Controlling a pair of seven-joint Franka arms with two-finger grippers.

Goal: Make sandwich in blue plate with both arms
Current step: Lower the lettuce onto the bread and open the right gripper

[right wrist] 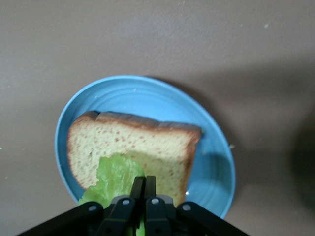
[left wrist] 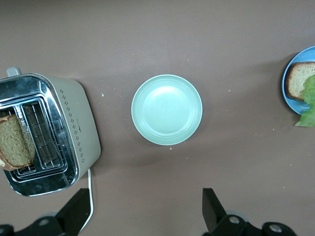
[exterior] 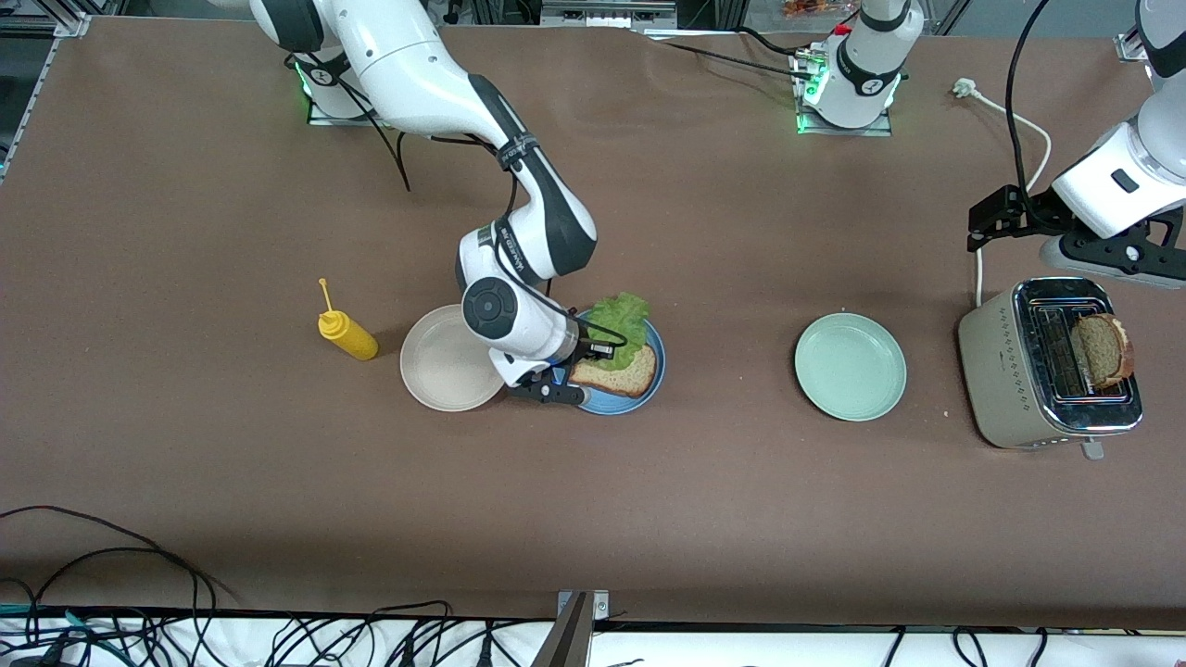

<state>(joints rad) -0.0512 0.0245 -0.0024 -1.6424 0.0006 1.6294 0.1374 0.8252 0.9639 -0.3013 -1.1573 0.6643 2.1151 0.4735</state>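
Right now I see my right gripper (right wrist: 143, 189) pinched on the lettuce leaf (exterior: 619, 324), holding it over the blue plate (exterior: 649, 389), where one bread slice (exterior: 616, 373) lies flat. My left gripper (left wrist: 147, 211) hangs with fingers wide over the table near the toaster (exterior: 996, 371), whose slot holds a second bread slice (exterior: 1101, 349). Between them, the green plate (exterior: 851, 367) holds nothing; neither does the beige plate (exterior: 445, 361) beside the blue plate.

Bread slice (exterior: 616, 372) and lettuce (exterior: 619, 324) on plate (exterior: 649, 389); second slice (exterior: 1101, 349) in toaster (exterior: 1005, 371)
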